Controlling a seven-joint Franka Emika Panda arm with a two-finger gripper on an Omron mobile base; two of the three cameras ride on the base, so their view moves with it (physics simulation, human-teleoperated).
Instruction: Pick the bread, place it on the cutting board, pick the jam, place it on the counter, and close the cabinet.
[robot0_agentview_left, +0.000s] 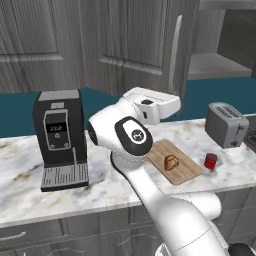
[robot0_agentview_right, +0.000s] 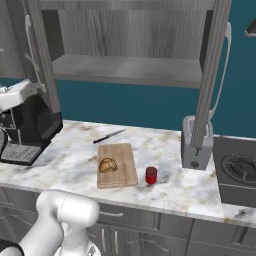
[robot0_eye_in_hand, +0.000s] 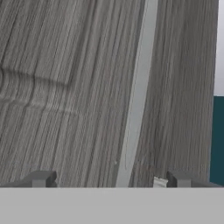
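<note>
The bread (robot0_agentview_right: 107, 165) is seen lying on the board (robot0_agentview_right: 118, 172), and the jam (robot0_agentview_right: 151, 175) stands on the counter (robot0_agentview_right: 75, 165) just beside the board, at its 3 o'clock. The cabinet is left to be closed. Its left door (robot0_eye_in_hand: 78, 87) is faced closely by the gripper (robot0_eye_in_hand: 109, 180), whose fingers are held apart. The door's handle (robot0_eye_in_hand: 138, 96) lies at 12 o'clock from the gripper, its long axis running nearly 12 to 6, between the two fingertips.
</note>
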